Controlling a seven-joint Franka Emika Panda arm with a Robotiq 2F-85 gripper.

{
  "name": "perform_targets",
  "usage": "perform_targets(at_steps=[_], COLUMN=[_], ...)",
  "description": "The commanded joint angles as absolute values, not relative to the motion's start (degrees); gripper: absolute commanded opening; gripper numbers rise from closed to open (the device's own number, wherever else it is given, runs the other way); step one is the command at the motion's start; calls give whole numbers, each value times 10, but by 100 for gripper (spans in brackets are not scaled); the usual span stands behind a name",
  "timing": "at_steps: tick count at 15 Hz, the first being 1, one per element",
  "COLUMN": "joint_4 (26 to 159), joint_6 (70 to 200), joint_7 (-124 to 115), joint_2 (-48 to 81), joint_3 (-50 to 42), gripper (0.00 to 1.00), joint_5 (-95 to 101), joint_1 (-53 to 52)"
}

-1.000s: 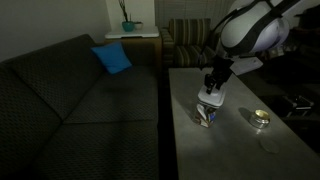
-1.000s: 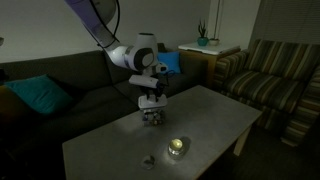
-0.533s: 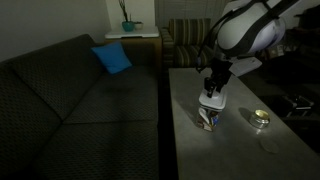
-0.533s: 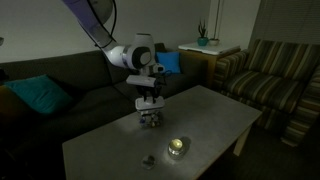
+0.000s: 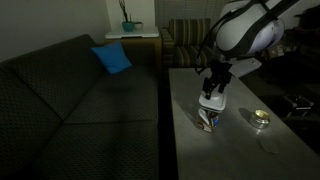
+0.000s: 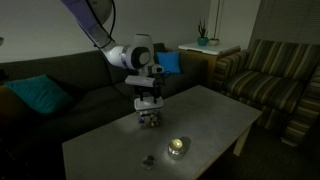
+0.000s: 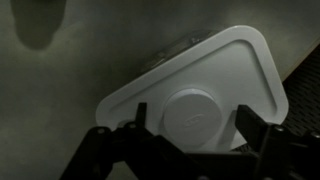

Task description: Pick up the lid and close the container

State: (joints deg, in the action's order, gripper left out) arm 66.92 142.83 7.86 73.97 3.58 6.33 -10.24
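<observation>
We are letting go of the flat, whitish translucent plastic lid (image 7: 205,85) with the opening fingers (image 7: 140,122) of the dark two-finger gripper (image 5: 211,90). The lid is resting on top of the small clear plastic container (image 5: 207,119) on the pale grey table (image 5: 240,150), well apart from the small round shiny tin (image 5: 261,119).

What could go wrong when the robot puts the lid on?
The lid sits cornerwise to the fingers in the wrist view, so it may lie crooked on the container and not close. The container looks small, so an off-centre push might tip it over.
</observation>
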Motion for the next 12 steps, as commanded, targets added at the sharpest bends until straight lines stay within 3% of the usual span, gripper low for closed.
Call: perform_targets(at_steps=[1,5,9,11,12], joint_4=[703,718,745,762,773], joint_6=[1432,1435,1445,1451,1453], joint_7=[73,75,75,77,77], joint_2=[715,703,683,670,661], joint_3=[26,25,24,25,25], gripper=[100,97,78,84,94], joint_5=[70,71,73,74,75], joint_1=[-106,-105,-107,-107,-107])
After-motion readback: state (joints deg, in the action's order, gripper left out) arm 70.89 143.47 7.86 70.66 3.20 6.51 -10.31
